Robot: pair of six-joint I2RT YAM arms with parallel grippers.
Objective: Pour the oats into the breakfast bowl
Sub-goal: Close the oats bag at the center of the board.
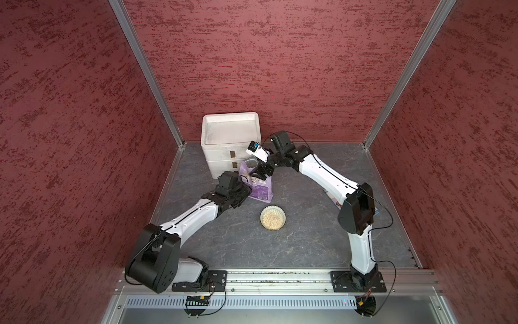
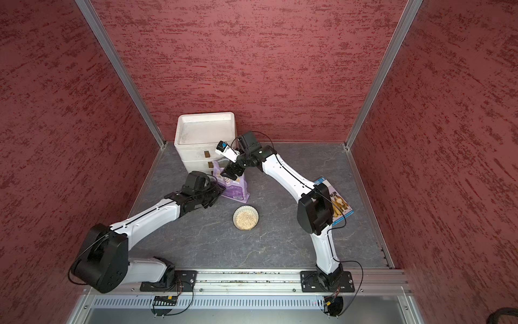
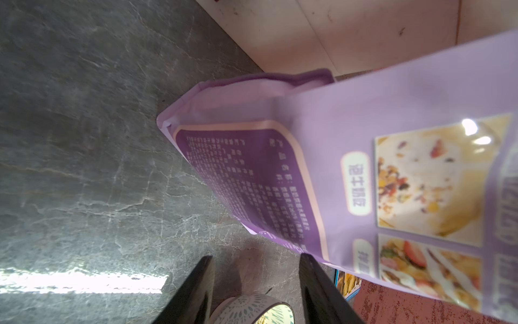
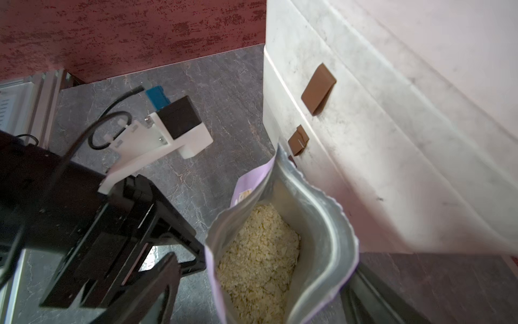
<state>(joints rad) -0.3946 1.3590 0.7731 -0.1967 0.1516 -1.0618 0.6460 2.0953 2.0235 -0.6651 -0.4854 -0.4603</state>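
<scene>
Landmark [image 1: 229, 146]: white 3-drawer box at the back wall. All positions below refer to it.
Oat pouch [image 1: 259, 186]: lavender stand-up pouch, upright just in front of the drawer box. Its mouth is open, with oats [image 4: 260, 252] visible inside.
Breakfast bowl [image 1: 285, 220]: green-lattice bowl, farther in front of the drawer box than the pouch and apart from it. It already holds a layer of flakes.
Right gripper [image 1: 258, 176]: at the pouch mouth. Jaws are wide, 1 on each side of the pouch, with a gap showing, so nothing is gripped.
Left gripper [image 3: 255, 255]: beside the pouch, in front of the drawer box. Jaws are about half apart with only table and bowl between them. 1 fingertip is at the pouch's lower edge; contact uncertain.
Step in hand (judgement): pour looks done; grip the pouch again.
Procedure: close the right gripper on the pouch mouth, with no sideways drag. Close the left gripper on the pouch too, without tipping it. Route both arms clear of the bowl.
Risk: the open pouch probably tips easily.
</scene>
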